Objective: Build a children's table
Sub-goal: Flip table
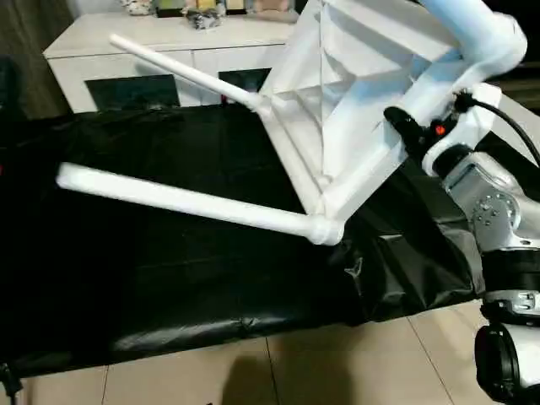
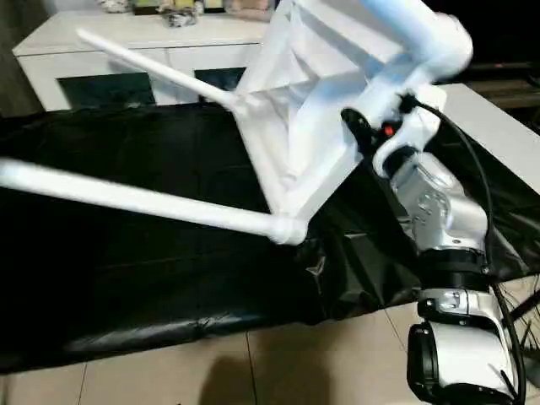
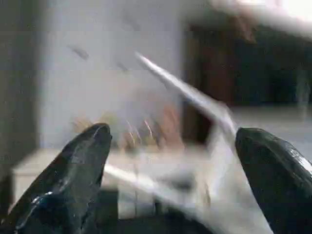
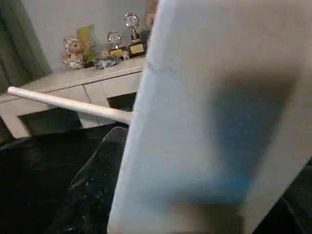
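Observation:
The children's table is tipped up on its side over the black work table. Its white tabletop (image 1: 354,76) shows its ribbed underside. Two white legs sit in its corner sockets and point left: a near leg (image 1: 186,202) and a far leg (image 1: 181,72). A third leg (image 1: 477,29) sticks out at the top right. My right gripper (image 1: 402,123) is shut on the tabletop's right rim; in the right wrist view the white panel (image 4: 209,112) lies against one black finger (image 4: 97,185). My left gripper (image 3: 170,161) stands wide open with nothing between its fingers.
The black-covered work table (image 1: 169,278) spans the scene, its cover bunched at the near right corner (image 1: 380,270). A white cabinet (image 1: 110,63) with dark glass doors stands behind it, with trophies (image 4: 114,41) on top. Tiled floor (image 1: 295,371) lies in front.

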Robot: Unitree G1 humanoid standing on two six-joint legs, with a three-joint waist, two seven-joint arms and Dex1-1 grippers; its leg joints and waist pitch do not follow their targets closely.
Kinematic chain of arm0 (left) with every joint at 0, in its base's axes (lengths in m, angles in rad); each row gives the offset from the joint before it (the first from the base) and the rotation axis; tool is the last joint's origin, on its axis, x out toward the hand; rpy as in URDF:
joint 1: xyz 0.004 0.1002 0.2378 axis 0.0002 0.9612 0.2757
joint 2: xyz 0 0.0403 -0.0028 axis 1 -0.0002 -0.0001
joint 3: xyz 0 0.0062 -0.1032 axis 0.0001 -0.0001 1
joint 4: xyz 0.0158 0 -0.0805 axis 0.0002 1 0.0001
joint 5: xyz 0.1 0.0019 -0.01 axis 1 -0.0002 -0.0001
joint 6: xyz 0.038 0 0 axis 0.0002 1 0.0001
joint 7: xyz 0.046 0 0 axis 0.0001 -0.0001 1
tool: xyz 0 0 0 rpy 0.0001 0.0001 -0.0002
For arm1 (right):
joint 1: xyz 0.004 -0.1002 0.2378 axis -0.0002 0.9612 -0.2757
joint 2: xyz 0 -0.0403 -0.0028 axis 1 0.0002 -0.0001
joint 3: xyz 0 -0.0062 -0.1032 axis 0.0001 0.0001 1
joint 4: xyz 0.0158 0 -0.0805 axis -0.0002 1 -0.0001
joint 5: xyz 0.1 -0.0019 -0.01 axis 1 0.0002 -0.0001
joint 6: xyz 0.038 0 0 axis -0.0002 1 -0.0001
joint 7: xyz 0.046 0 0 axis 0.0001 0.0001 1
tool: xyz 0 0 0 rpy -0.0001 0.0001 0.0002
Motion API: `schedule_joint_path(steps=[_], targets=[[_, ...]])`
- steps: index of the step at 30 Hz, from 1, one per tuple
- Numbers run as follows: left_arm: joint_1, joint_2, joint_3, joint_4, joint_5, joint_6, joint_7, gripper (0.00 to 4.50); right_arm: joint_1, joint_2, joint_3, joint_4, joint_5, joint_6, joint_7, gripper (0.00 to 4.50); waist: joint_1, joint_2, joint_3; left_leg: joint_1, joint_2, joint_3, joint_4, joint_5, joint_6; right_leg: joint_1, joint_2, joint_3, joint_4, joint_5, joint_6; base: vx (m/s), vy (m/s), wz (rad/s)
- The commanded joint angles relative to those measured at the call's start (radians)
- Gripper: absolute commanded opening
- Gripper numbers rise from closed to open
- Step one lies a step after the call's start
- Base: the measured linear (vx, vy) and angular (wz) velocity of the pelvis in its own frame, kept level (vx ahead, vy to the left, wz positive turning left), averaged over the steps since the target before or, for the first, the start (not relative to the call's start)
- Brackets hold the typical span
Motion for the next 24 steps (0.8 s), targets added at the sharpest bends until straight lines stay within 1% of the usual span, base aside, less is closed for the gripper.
schedule_joint_path(steps=[1,2,3,4,5,6,7,9,10,12,13,14,16,18,20,21,22,23,24], targets=[[0.020,0.048,-0.120,-0.100,-0.011,0.116,-0.102,4.50,0.008,0.002,0.078,0.017,-0.157,-0.023,-0.094,2.06,-0.008,0.012,-0.032,0.024,0.011,0.000,-0.091,-0.437,-0.088,-0.005,-0.002,0.012,-0.071,-0.392,-0.127,0.000,0.000,0.00],[0.032,0.066,-0.156,-0.126,-0.024,0.148,-0.129,4.50,0.004,0.011,0.086,0.018,-0.165,-0.024,-0.107,2.06,-0.008,0.008,-0.031,0.026,0.012,-0.002,-0.093,-0.469,-0.099,-0.007,-0.003,0.012,-0.072,-0.416,-0.127,0.000,0.000,0.00],[0.035,0.070,-0.168,-0.133,-0.030,0.161,-0.134,4.50,0.003,0.014,0.089,0.019,-0.169,-0.024,-0.110,2.06,-0.008,0.010,-0.028,0.029,0.011,-0.002,-0.094,-0.494,-0.105,-0.012,-0.002,0.014,-0.075,-0.426,-0.125,0.000,0.000,0.00],[0.043,0.080,-0.198,-0.151,-0.044,0.192,-0.146,4.50,0.000,0.021,0.099,0.021,-0.177,-0.025,-0.118,2.04,-0.009,0.007,-0.029,0.029,0.010,-0.002,-0.093,-0.508,-0.106,-0.013,0.000,0.014,-0.077,-0.429,-0.123,0.000,0.000,0.00],[0.052,0.093,-0.233,-0.165,-0.057,0.222,-0.161,4.50,-0.004,0.029,0.110,0.026,-0.191,-0.029,-0.132,2.02,-0.011,0.011,-0.030,0.025,0.009,-0.004,-0.094,-0.512,-0.109,-0.010,0.001,0.016,-0.075,-0.416,-0.116,0.000,0.000,0.00],[0.050,0.098,-0.270,-0.169,-0.052,0.240,-0.170,4.50,-0.012,0.039,0.126,0.035,-0.211,-0.037,-0.150,1.99,-0.011,0.012,-0.030,0.026,0.008,-0.004,-0.094,-0.511,-0.111,-0.011,0.001,0.016,-0.074,-0.411,-0.113,0.000,0.000,0.00],[0.050,0.098,-0.270,-0.169,-0.052,0.240,-0.170,4.50,-0.012,0.039,0.126,0.035,-0.211,-0.037,-0.150,1.97,-0.012,0.012,-0.030,0.027,0.007,-0.004,-0.095,-0.512,-0.113,-0.012,0.002,0.016,-0.075,-0.412,-0.111,0.000,0.000,0.00],[0.040,0.093,-0.307,-0.168,-0.040,0.255,-0.168,4.50,-0.025,0.058,0.139,0.051,-0.227,-0.049,-0.167,1.94,-0.015,0.011,-0.030,0.026,0.007,-0.005,-0.095,-0.520,-0.117,-0.011,0.004,0.016,-0.075,-0.392,-0.110,0.000,0.000,0.00],[0.033,0.088,-0.317,-0.166,-0.034,0.257,-0.161,4.50,-0.030,0.071,0.138,0.056,-0.223,-0.049,-0.167,1.93,-0.016,0.011,-0.031,0.026,0.007,-0.004,-0.095,-0.519,-0.118,-0.010,0.005,0.016,-0.074,-0.387,-0.111,0.000,0.000,0.00],[0.026,0.080,-0.318,-0.168,-0.038,0.279,-0.157,4.50,-0.037,0.091,0.146,0.062,-0.231,-0.060,-0.162,1.92,-0.020,0.005,-0.032,0.023,0.005,-0.006,-0.095,-0.513,-0.116,-0.006,0.004,0.016,-0.072,-0.380,-0.111,0.000,0.000,0.00],[0.025,0.080,-0.318,-0.172,-0.039,0.285,-0.160,4.50,-0.038,0.095,0.151,0.064,-0.233,-0.062,-0.156,1.91,-0.020,0.006,-0.032,0.020,0.006,-0.006,-0.095,-0.502,-0.116,-0.004,0.004,0.016,-0.070,-0.371,-0.111,0.000,0.000,0.00],[0.023,0.077,-0.317,-0.178,-0.046,0.298,-0.160,4.50,-0.038,0.100,0.154,0.067,-0.238,-0.065,-0.150,1.91,-0.021,0.004,-0.034,0.018,0.006,-0.006,-0.095,-0.481,-0.115,-0.002,0.004,0.017,-0.067,-0.351,-0.111,0.000,0.000,0.00],[0.019,0.077,-0.324,-0.183,-0.045,0.313,-0.157,4.50,-0.038,0.104,0.158,0.072,-0.244,-0.063,-0.139,1.91,-0.021,0.005,-0.034,0.019,0.006,-0.004,-0.094,-0.471,-0.115,-0.003,0.005,0.018,-0.066,-0.338,-0.114,0.000,0.000,0.00],[0.018,0.078,-0.329,-0.184,-0.040,0.317,-0.154,4.50,-0.039,0.105,0.161,0.075,-0.247,-0.062,-0.134,1.90,-0.024,0.003,-0.033,0.018,0.004,-0.003,-0.093,-0.472,-0.113,-0.002,0.007,0.019,-0.067,-0.341,-0.115,0.000,0.000,0.00],[0.009,0.070,-0.341,-0.176,-0.045,0.338,-0.140,4.50,-0.045,0.106,0.180,0.090,-0.244,-0.056,-0.070,1.90,-0.026,0.010,-0.034,0.021,0.004,-0.004,-0.093,-0.477,-0.114,-0.004,0.007,0.019,-0.066,-0.341,-0.116,0.000,0.000,0.00],[0.007,0.068,-0.348,-0.175,-0.053,0.352,-0.139,4.50,-0.048,0.105,0.196,0.096,-0.247,-0.052,-0.036,1.90,-0.028,0.009,-0.033,0.022,0.005,-0.004,-0.093,-0.484,-0.114,-0.004,0.008,0.018,-0.067,-0.341,-0.119,0.000,0.000,0.00],[0.005,0.068,-0.355,-0.175,-0.059,0.364,-0.141,4.50,-0.050,0.101,0.212,0.101,-0.252,-0.049,-0.006,1.90,-0.030,0.008,-0.034,0.020,0.004,-0.004,-0.093,-0.485,-0.113,-0.002,0.009,0.018,-0.066,-0.340,-0.122,0.000,0.000,0.00],[0.006,0.075,-0.364,-0.179,-0.059,0.374,-0.153,4.50,-0.054,0.094,0.236,0.106,-0.265,-0.046,0.025,1.90,-0.036,0.008,-0.033,0.016,0.004,-0.006,-0.093,-0.485,-0.110,0.001,0.007,0.017,-0.066,-0.341,-0.126,0.000,0.000,0.00],[0.006,0.077,-0.364,-0.180,-0.057,0.375,-0.157,4.50,-0.056,0.091,0.240,0.110,-0.272,-0.049,0.024,1.90,-0.037,0.009,-0.033,0.016,0.004,-0.006,-0.093,-0.480,-0.109,0.001,0.007,0.017,-0.066,-0.337,-0.128,0.000,0.000,0.00]])
